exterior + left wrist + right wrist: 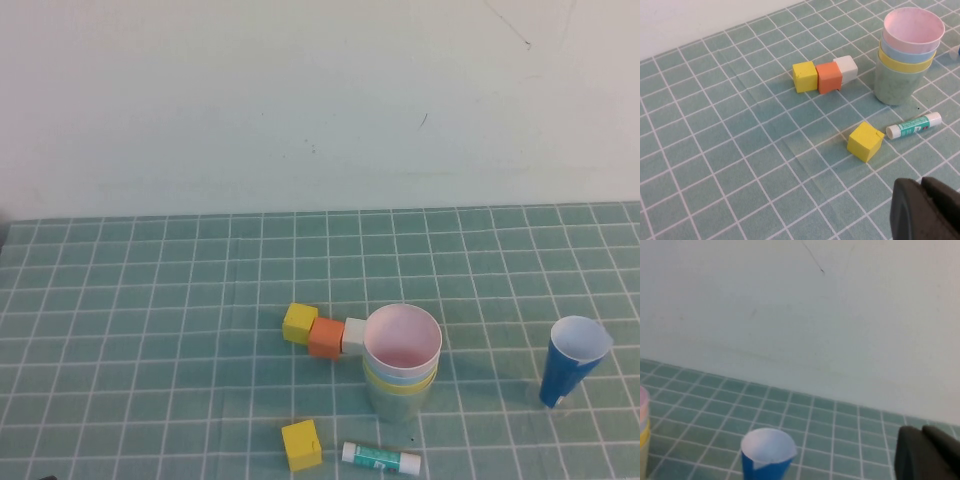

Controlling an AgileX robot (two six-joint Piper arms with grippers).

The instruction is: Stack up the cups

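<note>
The four cups stand nested in one upright stack (401, 362) at the middle of the green grid mat. The pink cup (403, 336) is on top, then light blue (908, 51), then yellow (904, 65), with the green cup (895, 86) at the bottom. The stack's edge also shows in the right wrist view (643, 430). Neither arm shows in the high view. My left gripper (922, 184) is shut and empty, high over the mat, near the stack's front left. My right gripper (923, 431) is shut and empty, well to the stack's right.
A tall dark-blue cup (573, 362) with a white inside stands to the right of the stack. A row of yellow (299, 323), orange (326, 338) and white (354, 334) cubes stands just left of the stack. A loose yellow cube (301, 445) and a glue stick (381, 458) lie in front.
</note>
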